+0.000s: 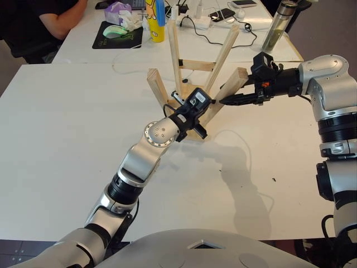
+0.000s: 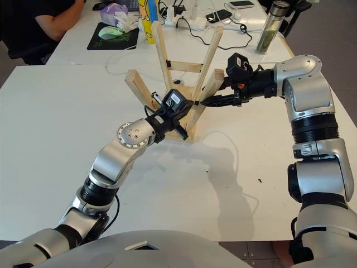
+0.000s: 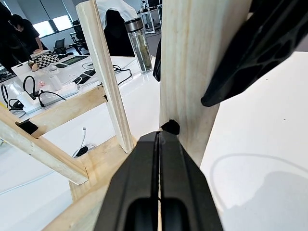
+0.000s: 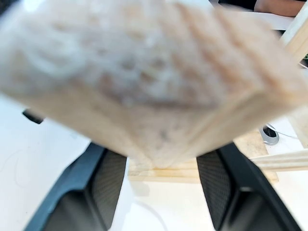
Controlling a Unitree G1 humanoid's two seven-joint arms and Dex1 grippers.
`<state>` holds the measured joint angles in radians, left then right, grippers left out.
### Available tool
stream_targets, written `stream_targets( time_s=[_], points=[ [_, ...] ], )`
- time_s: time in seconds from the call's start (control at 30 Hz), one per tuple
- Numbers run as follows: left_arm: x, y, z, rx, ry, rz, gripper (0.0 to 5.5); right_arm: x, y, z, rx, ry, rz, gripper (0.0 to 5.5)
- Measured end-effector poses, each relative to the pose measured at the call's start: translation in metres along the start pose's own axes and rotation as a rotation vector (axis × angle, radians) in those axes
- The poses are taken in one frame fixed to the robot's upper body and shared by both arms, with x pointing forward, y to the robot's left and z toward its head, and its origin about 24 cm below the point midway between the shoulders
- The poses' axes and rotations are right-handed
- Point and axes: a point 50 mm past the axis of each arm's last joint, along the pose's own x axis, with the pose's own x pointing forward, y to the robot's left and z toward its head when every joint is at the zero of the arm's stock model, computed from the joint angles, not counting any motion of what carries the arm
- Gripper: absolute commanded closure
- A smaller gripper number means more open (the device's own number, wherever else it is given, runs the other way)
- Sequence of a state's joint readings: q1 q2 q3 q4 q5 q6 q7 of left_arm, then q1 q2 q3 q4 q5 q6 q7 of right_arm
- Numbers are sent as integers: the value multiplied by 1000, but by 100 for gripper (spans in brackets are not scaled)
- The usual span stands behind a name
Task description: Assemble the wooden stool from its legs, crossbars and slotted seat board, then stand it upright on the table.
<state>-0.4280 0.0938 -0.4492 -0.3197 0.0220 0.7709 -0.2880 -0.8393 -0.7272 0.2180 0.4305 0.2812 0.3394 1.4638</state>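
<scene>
The wooden stool (image 1: 195, 65) stands upside down on the white table (image 1: 67, 139). Its legs point up and its seat board (image 3: 96, 168) lies flat underneath. My right gripper (image 1: 224, 101) comes in from the right, its fingers (image 4: 96, 187) on either side of the rightmost leg (image 1: 239, 77), shut on it. My left gripper (image 1: 203, 117) is well above the table at the stool's near side. It is shut with nothing in it, and its fingertips (image 3: 161, 137) touch the same leg (image 3: 192, 72) by a small dark notch. A crossbar (image 3: 62, 108) joins the two far legs.
Behind the table is a second desk with a bottle (image 1: 276, 25), a yellow carton (image 1: 156, 22), a power strip with cables (image 1: 201, 22) and a mouse pad (image 1: 117, 34). The white tabletop stretches wide to the left and toward the front.
</scene>
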Motion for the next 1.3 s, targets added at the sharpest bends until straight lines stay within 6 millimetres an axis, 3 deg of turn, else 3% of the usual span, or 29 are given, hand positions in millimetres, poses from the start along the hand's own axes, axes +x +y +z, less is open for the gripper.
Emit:
stream_targets(
  time_s=[0.23, 0.37, 0.47, 0.57, 0.63, 0.7, 0.8, 0.9, 1.03, 1.3],
  points=[
    [-4, 8, 9, -13, -87, 31, 550, 0, 1, 1, -6, 3, 1, 343],
    [-36, 22, 63, 44, -493, 91, 550, 1, 1, 1, -7, 4, 0, 343],
    [-60, 35, 85, 144, -672, 184, 550, 1, 1, 1, -7, 5, 0, 343],
    [-87, 57, 94, 255, -752, 441, 550, 1, 1, 1, -10, 6, -2, 343],
    [-101, 79, 81, 290, -683, 646, 550, 1, 1, 1, -11, 6, -2, 343],
    [-111, 98, 51, 281, -530, 798, 550, 0, 1, 1, -13, 7, -2, 343],
    [-107, 105, 26, 227, -401, 827, 550, 1, 1, 1, -14, 7, -5, 343],
    [-85, 98, 5, 145, -270, 744, 550, 2, 2, 1, -16, 8, -4, 343],
    [-61, 75, -2, 96, -193, 586, 550, 4, 5, 1, -24, 12, -9, 343],
    [-54, 66, -16, 52, -85, 533, 550, 6, 8, -1, -15, 3, -24, 343]
  ],
)
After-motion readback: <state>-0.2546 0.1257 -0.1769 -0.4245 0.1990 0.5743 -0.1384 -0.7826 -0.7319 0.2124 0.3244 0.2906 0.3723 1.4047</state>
